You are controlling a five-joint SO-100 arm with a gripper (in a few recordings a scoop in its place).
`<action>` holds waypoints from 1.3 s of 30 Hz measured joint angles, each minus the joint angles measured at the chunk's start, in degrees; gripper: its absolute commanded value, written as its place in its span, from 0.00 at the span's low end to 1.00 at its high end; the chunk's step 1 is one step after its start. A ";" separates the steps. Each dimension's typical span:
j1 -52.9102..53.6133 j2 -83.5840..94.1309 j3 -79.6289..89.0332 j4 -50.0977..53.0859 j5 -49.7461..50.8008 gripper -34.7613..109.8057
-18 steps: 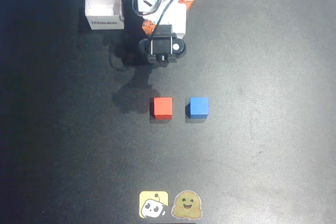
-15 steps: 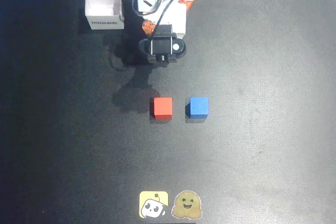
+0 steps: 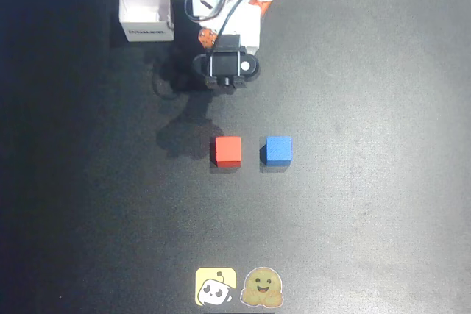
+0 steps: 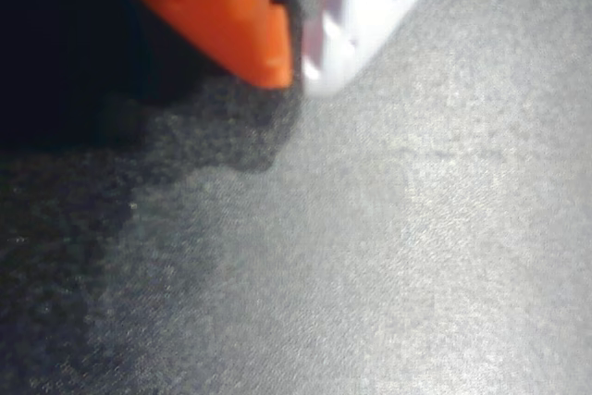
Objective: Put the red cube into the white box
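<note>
Covering the whole overhead view is a dark, matte, finely grained desk (image 3: 383, 108), lit unevenly so that a paler sheen lies across its middle and right while the left edge falls into shadow. The pincer (image 4: 298, 67) shows close up in the wrist view as an orange finger and a white finger with their tips almost touching, so it looks closed or nearly so with nothing between them, though the blur there makes this hard to be sure of. Beneath those tips the desk's grey weave catches the light, and a dark shadow spreads to the picture's left. From above, the arm (image 3: 227, 68) hangs near the top centre, with its shadow cast on the desk below and left of it. The red cube (image 3: 228, 151) sits on the desk well below the pincer, apart from it. The blue cube (image 3: 279, 149) stands just right of the red one, with a gap between them. The white box (image 3: 147, 11) rests up and to the left of the pincer, open at the top. Two stickers (image 3: 239, 287) lie at the bottom edge.
</note>
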 measured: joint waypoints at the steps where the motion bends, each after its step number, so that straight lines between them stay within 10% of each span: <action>1: 0.00 0.00 0.00 0.00 0.00 0.24; 21: -0.70 -14.85 -19.42 2.99 -3.52 0.26; 39: -2.81 -49.66 -31.46 -17.49 -3.69 0.35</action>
